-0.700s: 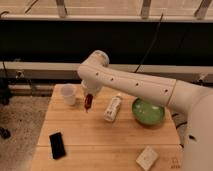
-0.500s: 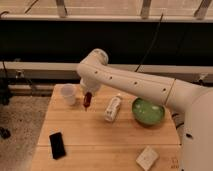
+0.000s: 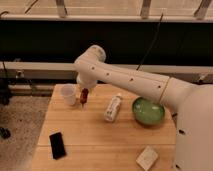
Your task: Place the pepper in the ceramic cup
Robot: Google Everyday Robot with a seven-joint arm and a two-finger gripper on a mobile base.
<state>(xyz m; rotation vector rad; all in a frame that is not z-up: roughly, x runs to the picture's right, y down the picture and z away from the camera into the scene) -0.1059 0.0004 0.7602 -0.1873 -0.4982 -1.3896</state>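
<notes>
Hanging below the wrist of the white arm (image 3: pixel 130 82), the claw (image 3: pixel 83 90) is seen clenched on the pepper (image 3: pixel 84 98), which is held upright above the wooden surface (image 3: pixel 95 135), just beside the ceramic cup (image 3: pixel 68 95) and not inside it. Farther along, a white bottle (image 3: pixel 113 108) is laid near a green bowl (image 3: pixel 148 111); a black phone (image 3: pixel 57 145) is found at the front.

Clearance around the gripper (image 3: pixel 83 91), pepper (image 3: pixel 84 97) clamped, over the table's (image 3: pixel 95 132) far-left part.
Ceramic cup (image 3: pixel 68 95) stands just left of it; lying bottle (image 3: pixel 113 108) to its right, green bowl (image 3: pixel 148 111) beyond; bare wood nearer, down to the phone (image 3: pixel 57 145).
</notes>
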